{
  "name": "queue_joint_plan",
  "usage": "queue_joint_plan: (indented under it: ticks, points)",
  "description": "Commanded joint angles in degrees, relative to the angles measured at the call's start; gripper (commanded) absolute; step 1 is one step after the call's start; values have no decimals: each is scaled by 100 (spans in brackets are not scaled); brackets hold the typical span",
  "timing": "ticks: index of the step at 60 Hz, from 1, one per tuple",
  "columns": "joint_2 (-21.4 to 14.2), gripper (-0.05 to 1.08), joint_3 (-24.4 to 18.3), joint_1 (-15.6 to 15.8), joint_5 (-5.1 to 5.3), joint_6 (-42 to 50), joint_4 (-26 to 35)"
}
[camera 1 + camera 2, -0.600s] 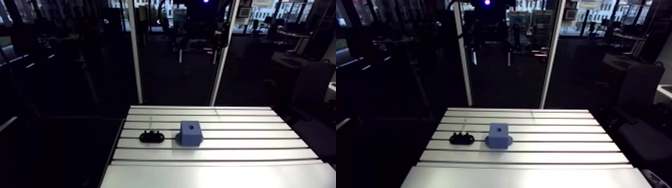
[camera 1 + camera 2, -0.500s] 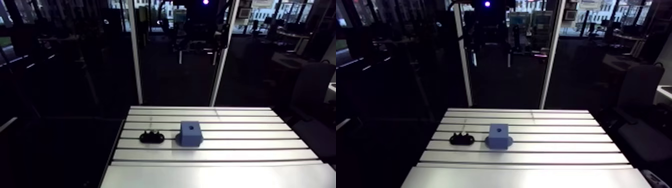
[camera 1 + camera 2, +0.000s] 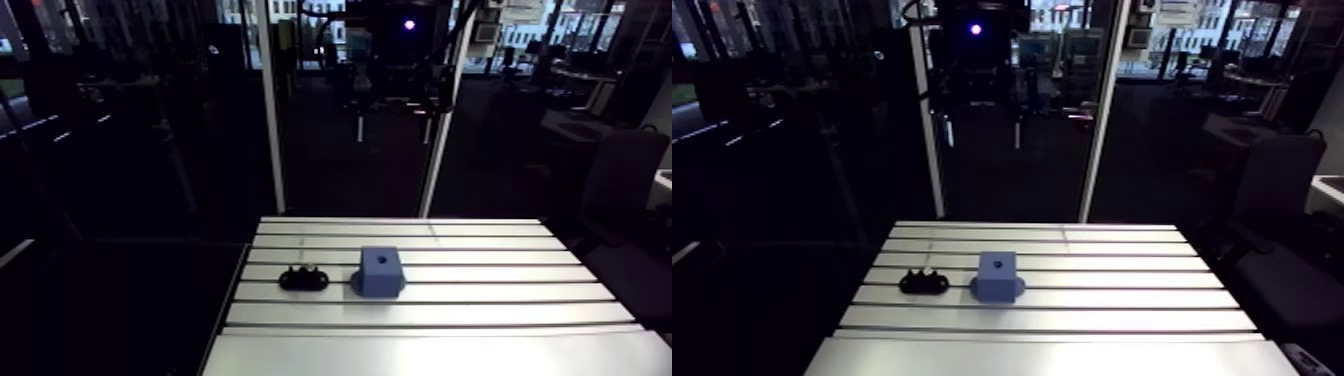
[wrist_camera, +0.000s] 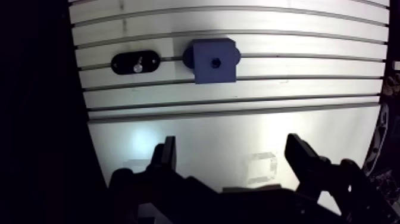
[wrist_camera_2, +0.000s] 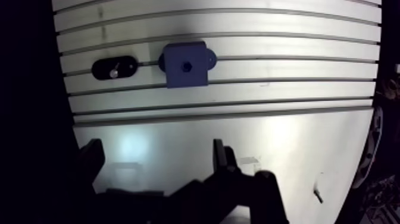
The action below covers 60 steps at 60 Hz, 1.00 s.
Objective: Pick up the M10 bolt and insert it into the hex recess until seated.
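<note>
Two things lie on the counter (image 4: pixel 297 119), both well ahead of the pincer (image 4: pixel 232 152): a black oval holder (image 4: pixel 126 62) and a blue block (image 4: pixel 212 61). They sit near each other but apart, the block roughly straight ahead and the holder off to the side of it. The bolt (image 4: pixel 137 67) shows only as a small silvery spot in the middle of the holder, apparently standing on end; which end points up is too small to tell. The recess (image 4: pixel 215 61) is the dark hole in the block's top face and looks unfilled. In the wrist view the pincer's two fingers (image 4: pixel 168 152) stand spread wide with nothing between them, only bare counter under the gap, so the pick has not yet begun. A steel bolt of this kind should be rigid and dense for its bulk, in no danger of being crushed, but smooth and round, so it could roll or twist in a loose hold. The sensible hold is probably on whatever part stands clear of the holder, the fingers closing squarely from either side and the axis kept upright. A tilted bolt would likely catch on the recess edge, and a hex head may need turning to line up before it drops home.
</note>
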Motion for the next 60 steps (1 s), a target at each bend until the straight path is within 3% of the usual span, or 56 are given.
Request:
queue_joint_plan:
  ticks: [1, 26, 45, 60]
  points:
    - [-3, 1, 22, 3, -3, -3, -19]
    - [-29, 1, 305, 30, 6, 32, -144]
    - [-81, 1, 722, 205, 40, 125, -1047]
    - [-108, 1, 1035, 289, 147, 422, -1693]
